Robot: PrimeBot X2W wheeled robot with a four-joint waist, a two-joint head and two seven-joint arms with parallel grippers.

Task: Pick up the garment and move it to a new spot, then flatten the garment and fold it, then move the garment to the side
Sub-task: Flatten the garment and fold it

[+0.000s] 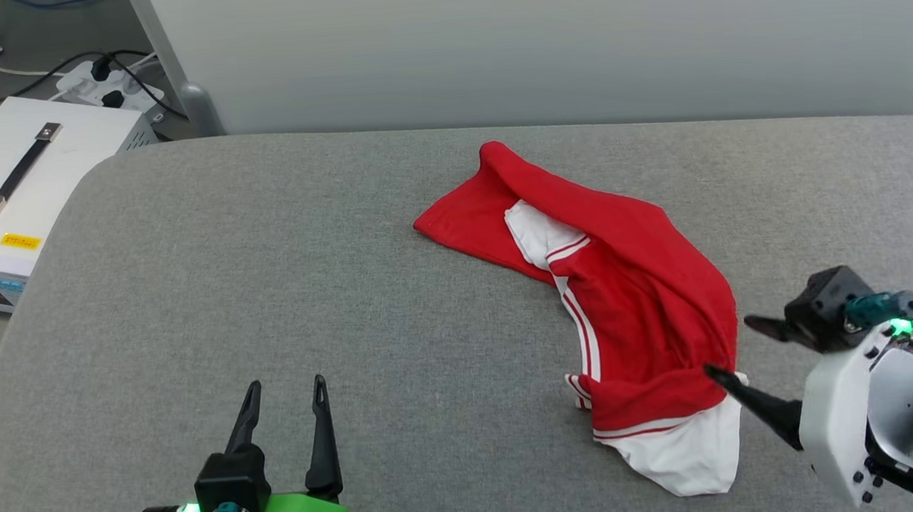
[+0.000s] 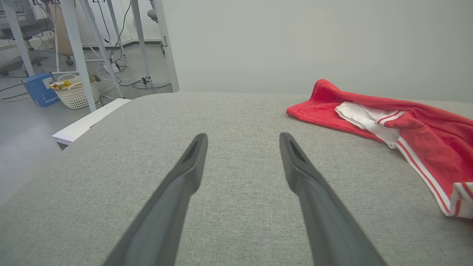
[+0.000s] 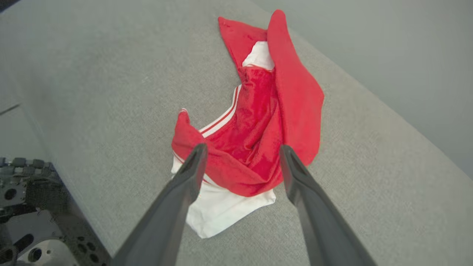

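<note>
A white case point(image 1: 25, 170) sat beside the grey table point(image 1: 266, 285); behind lay a power strip point(image 1: 103, 84). A basket point(image 2: 75, 96) stood beyond.

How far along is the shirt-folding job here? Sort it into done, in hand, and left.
Done: nothing visible; the shirt lies crumpled on the grey surface. In hand: the right claw, open, points at the shirt's near end without gripping; the left claw is open, apart from the shirt. Left: lifting, moving, flattening, folding, setting aside.

Even bright light, soft shadows, sharp focus.
</note>
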